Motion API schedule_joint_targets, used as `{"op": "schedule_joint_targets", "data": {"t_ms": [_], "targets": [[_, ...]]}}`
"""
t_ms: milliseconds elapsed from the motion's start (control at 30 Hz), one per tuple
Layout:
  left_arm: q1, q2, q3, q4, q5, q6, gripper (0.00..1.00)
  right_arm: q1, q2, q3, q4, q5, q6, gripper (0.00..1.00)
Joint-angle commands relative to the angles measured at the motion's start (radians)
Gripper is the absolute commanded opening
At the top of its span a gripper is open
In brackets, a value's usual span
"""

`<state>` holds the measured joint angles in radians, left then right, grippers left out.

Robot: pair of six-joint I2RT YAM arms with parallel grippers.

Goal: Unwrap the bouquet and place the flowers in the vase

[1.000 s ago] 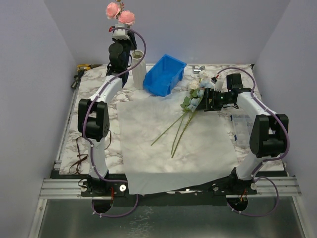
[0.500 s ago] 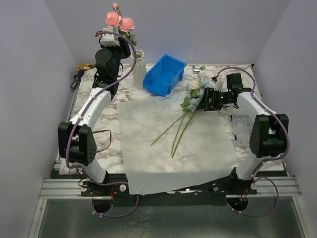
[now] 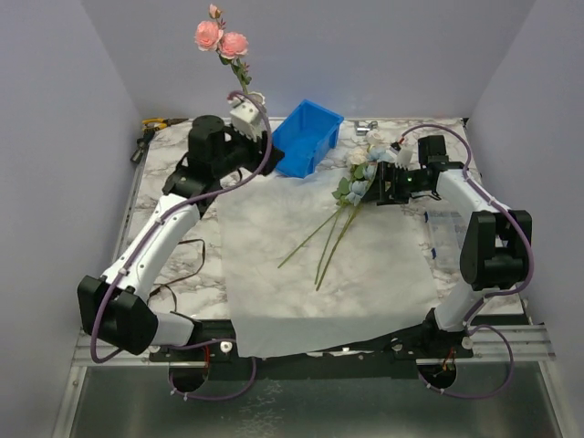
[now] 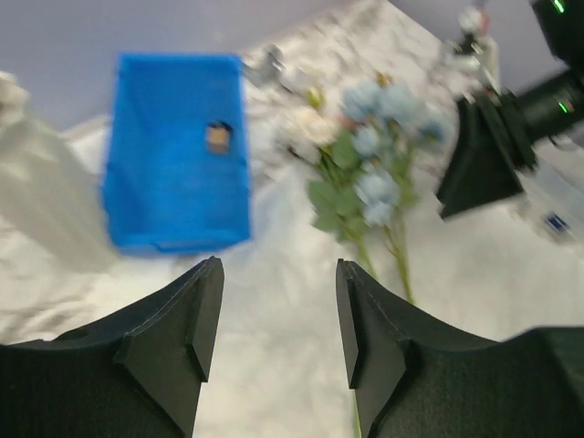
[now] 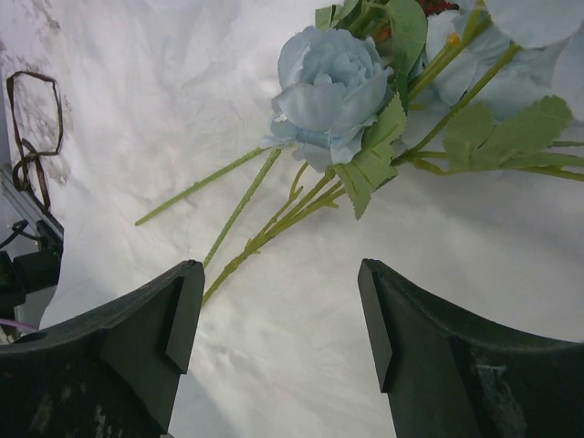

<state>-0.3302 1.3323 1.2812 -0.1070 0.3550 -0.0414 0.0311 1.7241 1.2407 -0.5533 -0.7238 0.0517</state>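
Top view: my left arm reaches long from a low elbow, left end effector [image 3: 254,128] just beside the vase [image 3: 256,95], which holds the pink flowers [image 3: 221,36] upright. Right arm bent, right end effector [image 3: 372,185] at the loose flowers [image 3: 339,219] on the wrapping paper [image 3: 347,283].
Left wrist: jaws apart, empty; pale blur at left is probably the vase.
Right wrist: jaws wide, nothing between; blue rose [image 5: 330,80] beyond.

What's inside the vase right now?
One stem of pink roses stands in the vase, blooms well above its rim. In the top view the left gripper covers the vase's body; how deep the stem reaches cannot be seen.
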Motion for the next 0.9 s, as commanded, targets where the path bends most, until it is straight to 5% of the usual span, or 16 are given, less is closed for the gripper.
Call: {"op": "schedule_joint_targets", "data": {"t_ms": [0, 567, 867], "targets": [[-0.15, 0.077, 0.017, -0.239, 0.148, 0.037, 0.56, -0.016, -0.041, 0.006, -0.049, -0.001, -0.007, 0.77], [-0.433, 0.958, 0.938, -0.657, 0.097, -0.092, 0.5, -0.257, -0.119, -0.048, -0.107, 0.014, -0.028, 0.71], [-0.482, 1.089, 1.016, -0.664, -0.019, -0.09, 0.58, -0.286, -0.17, -0.096, -0.102, 0.026, -0.042, 0.71]]}}
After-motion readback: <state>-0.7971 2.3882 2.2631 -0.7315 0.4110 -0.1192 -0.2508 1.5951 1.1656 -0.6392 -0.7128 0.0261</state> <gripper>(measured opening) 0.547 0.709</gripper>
